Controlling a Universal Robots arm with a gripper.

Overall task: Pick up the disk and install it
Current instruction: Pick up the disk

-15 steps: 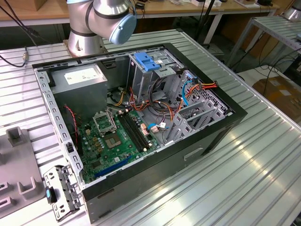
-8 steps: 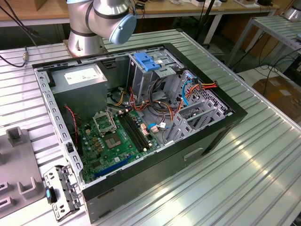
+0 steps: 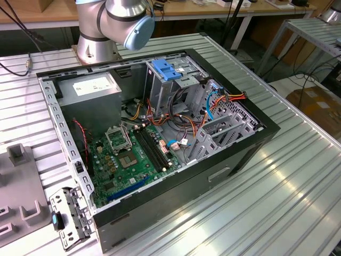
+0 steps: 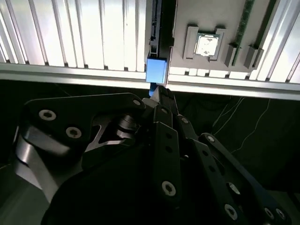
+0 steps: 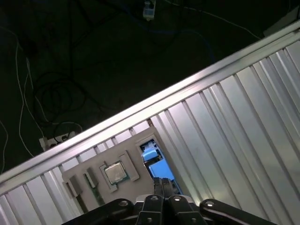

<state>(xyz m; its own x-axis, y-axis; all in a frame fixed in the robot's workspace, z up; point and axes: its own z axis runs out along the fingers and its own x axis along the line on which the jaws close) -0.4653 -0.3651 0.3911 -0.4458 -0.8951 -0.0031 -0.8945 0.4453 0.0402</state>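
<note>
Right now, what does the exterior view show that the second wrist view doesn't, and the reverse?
Exterior view: the open computer case with its green motherboard, the grey power-supply box, the blue latch atop the drive cage, and the arm's base.
Second wrist view: the claw close to the blue end of the disk, which seems to sit edge-on in a slot, and a processor chip beside it.
Both: the ribbed aluminium table and the grey fixture tray.
</note>
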